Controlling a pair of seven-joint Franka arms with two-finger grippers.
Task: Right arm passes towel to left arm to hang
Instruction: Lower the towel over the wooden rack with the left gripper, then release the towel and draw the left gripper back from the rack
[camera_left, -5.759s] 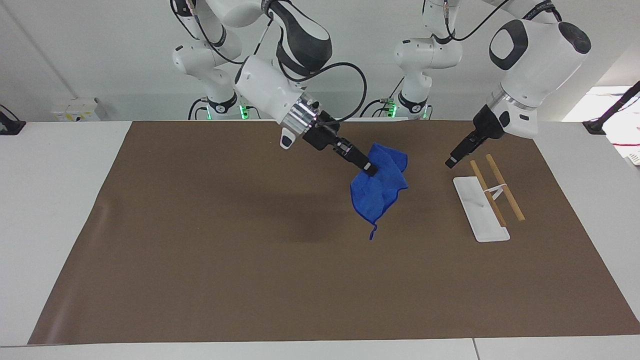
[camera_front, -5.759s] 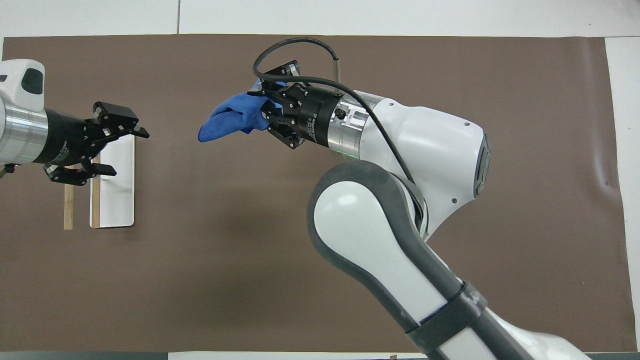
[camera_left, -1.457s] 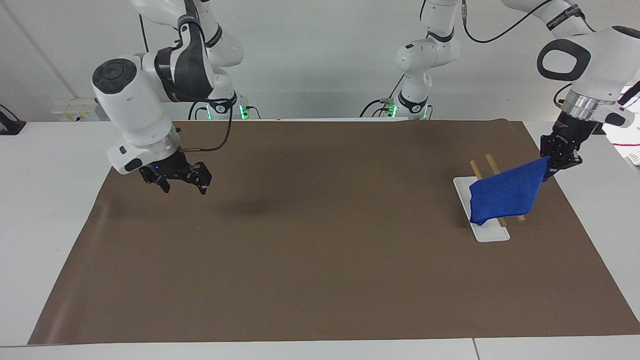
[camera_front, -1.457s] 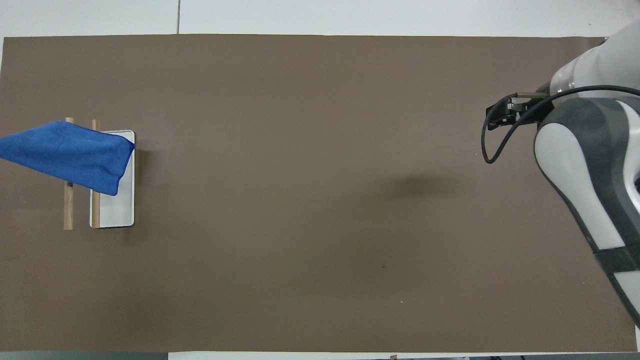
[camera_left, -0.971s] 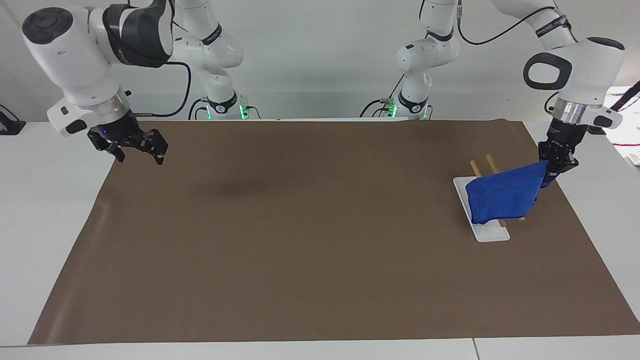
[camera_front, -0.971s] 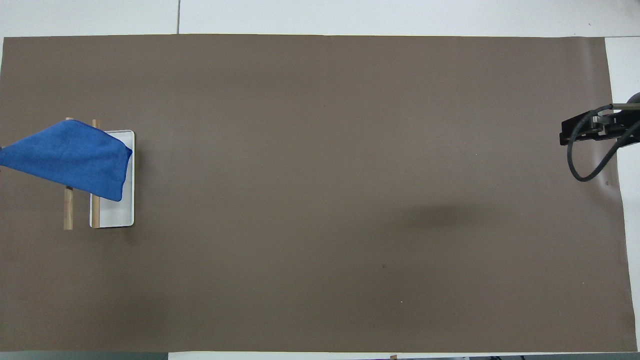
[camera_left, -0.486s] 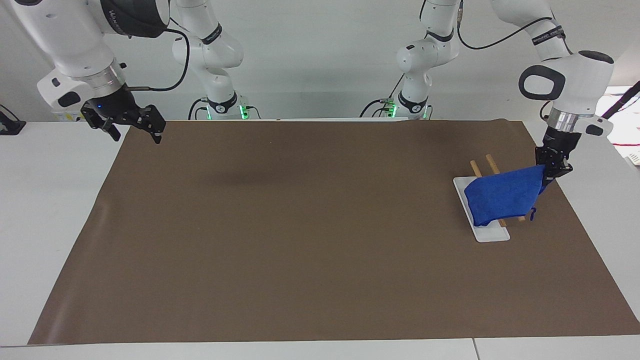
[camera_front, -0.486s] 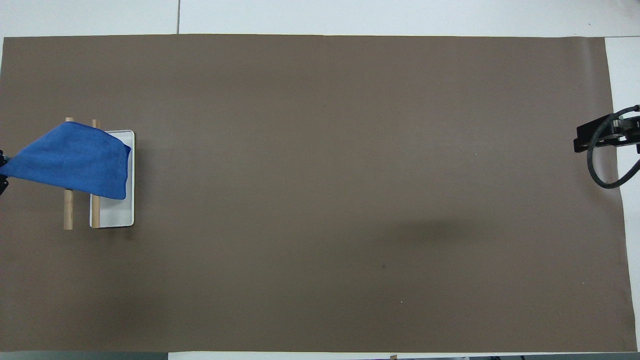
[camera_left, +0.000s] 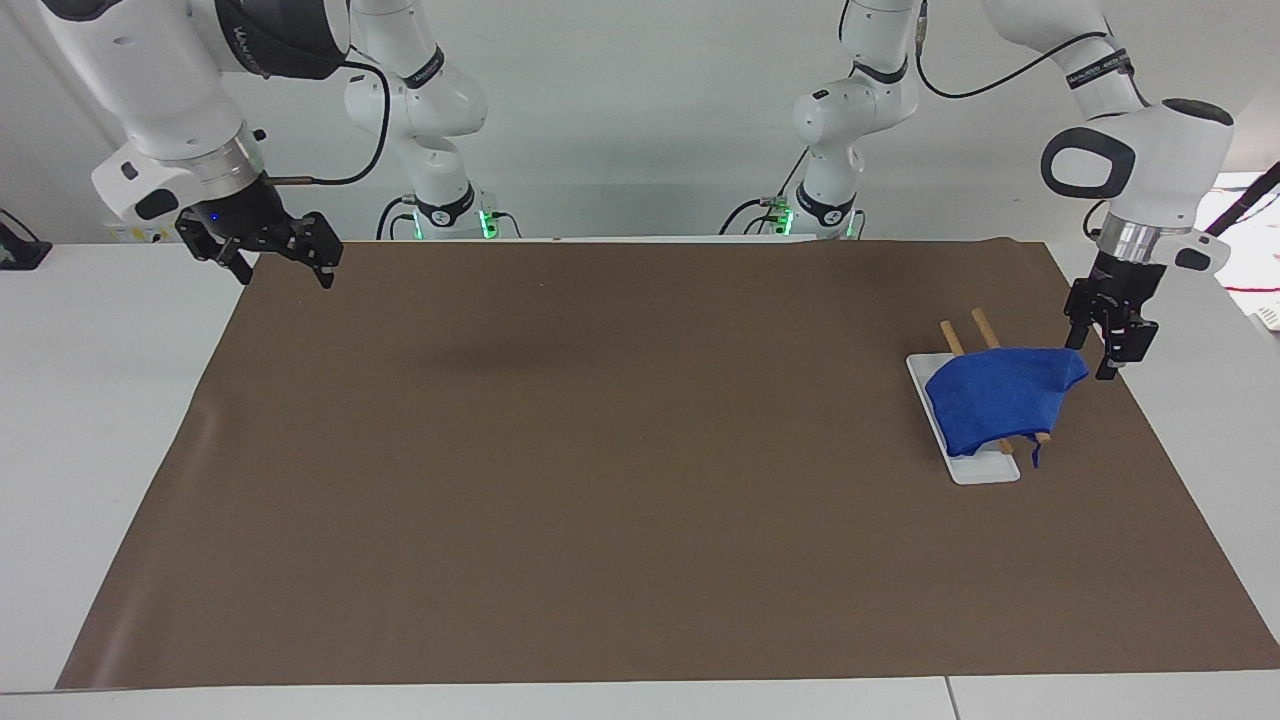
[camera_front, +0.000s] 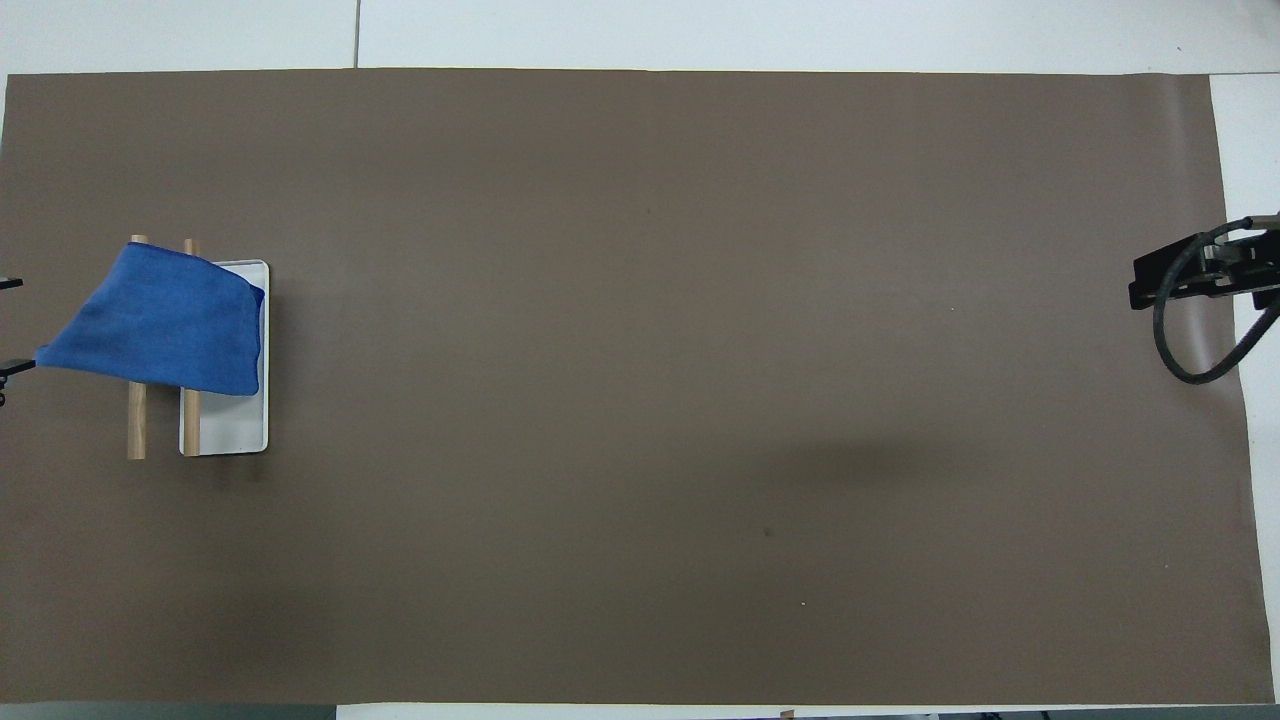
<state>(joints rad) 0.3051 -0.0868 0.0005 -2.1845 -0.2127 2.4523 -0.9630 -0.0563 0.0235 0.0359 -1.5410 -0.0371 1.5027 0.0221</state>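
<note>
Broad brown-covered surface (camera_left: 600, 480), nearly bare. At the left arm's end, white-based rack with two wooden rails (camera_left: 985, 385), blue towel (camera_left: 1000, 395) draped over them. Left gripper (camera_left: 1110, 355) just beside the towel's corner, fingers spread, gripping nothing. Right gripper (camera_left: 270, 250) waiting over the other end, fingers spread. Hanging seemingly done; next, probably lifting the left gripper straight off without snagging cloth.

Two white robot arms, the left arm (camera_left: 1140, 150) and the right arm (camera_left: 170, 90), each carrying one black gripper, over one brown mat (camera_left: 600, 450); on that mat, one blue towel (camera_left: 1000, 395) draped across two wooden rods (camera_left: 985, 328) above one white base (camera_left: 975, 465)
</note>
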